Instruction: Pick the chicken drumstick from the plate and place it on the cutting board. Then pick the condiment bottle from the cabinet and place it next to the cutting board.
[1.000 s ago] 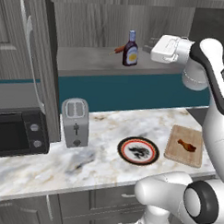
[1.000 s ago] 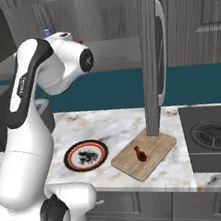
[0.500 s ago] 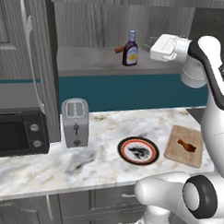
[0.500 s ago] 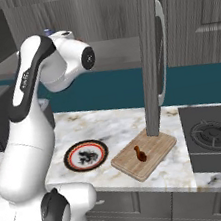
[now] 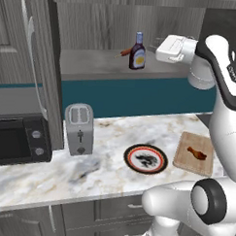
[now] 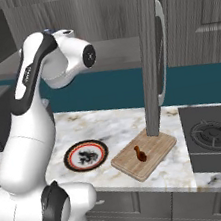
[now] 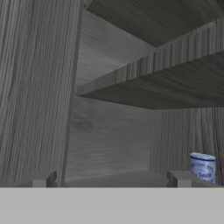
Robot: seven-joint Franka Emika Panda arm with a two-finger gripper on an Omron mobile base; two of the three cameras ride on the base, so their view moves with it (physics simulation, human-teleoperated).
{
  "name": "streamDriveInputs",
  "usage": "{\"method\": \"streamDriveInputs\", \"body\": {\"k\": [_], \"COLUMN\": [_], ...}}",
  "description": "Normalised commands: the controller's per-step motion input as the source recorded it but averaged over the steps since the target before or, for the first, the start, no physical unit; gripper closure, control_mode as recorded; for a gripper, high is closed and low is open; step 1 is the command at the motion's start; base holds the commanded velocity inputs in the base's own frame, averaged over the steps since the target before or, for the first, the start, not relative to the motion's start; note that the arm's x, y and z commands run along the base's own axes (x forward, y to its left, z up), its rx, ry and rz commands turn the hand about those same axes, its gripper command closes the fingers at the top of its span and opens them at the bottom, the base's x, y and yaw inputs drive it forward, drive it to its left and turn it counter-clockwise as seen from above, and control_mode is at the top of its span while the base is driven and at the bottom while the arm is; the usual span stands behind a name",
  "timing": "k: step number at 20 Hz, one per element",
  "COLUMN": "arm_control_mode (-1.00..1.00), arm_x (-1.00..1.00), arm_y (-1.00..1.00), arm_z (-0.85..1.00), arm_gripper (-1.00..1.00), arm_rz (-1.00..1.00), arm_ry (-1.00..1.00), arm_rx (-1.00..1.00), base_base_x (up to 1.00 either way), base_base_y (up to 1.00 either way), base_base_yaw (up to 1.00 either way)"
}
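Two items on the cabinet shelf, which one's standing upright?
The condiment bottle: dark, with an orange-white label, standing upright on the cabinet shelf. The thin red sausage-like stick beside it lies flat.

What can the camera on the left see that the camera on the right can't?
The left base view alone has the condiment bottle standing on the cabinet shelf with a thin red stick beside it, the open gripper reaching toward the bottle, and the toaster. The right base view alone has the stove burner. Both share the chicken drumstick lying on the cutting board, and the plate beside the board.
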Motion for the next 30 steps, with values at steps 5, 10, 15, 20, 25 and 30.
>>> {"method": "streamDriveInputs", "body": {"k": [5, 10, 15, 20, 25, 30], "arm_control_mode": [-1.00, -1.00, -1.00, -1.00, -1.00, -1.00], "arm_x": [0.16, 0.15, 0.14, 0.11, 0.07, 0.05], "arm_y": [0.00, 0.00, 0.00, 0.00, 0.00, 0.00], "arm_z": [0.00, 0.00, 0.00, 0.00, 0.00, -0.05], "arm_gripper": [-1.00, -1.00, -1.00, -1.00, -1.00, -1.00], "arm_rz": [0.00, 0.00, 0.00, 0.00, 0.00, 0.00], "arm_ry": [0.00, 0.00, 0.00, 0.00, 0.00, 0.00], "arm_rx": [0.00, 0.00, 0.00, 0.00, 0.01, 0.01], "base_base_x": [0.00, 0.00, 0.00, 0.00, 0.00, 0.00], "base_base_y": [0.00, 0.00, 0.00, 0.00, 0.00, 0.00], "base_base_yaw": [0.00, 0.00, 0.00, 0.00, 0.00, 0.00]}}
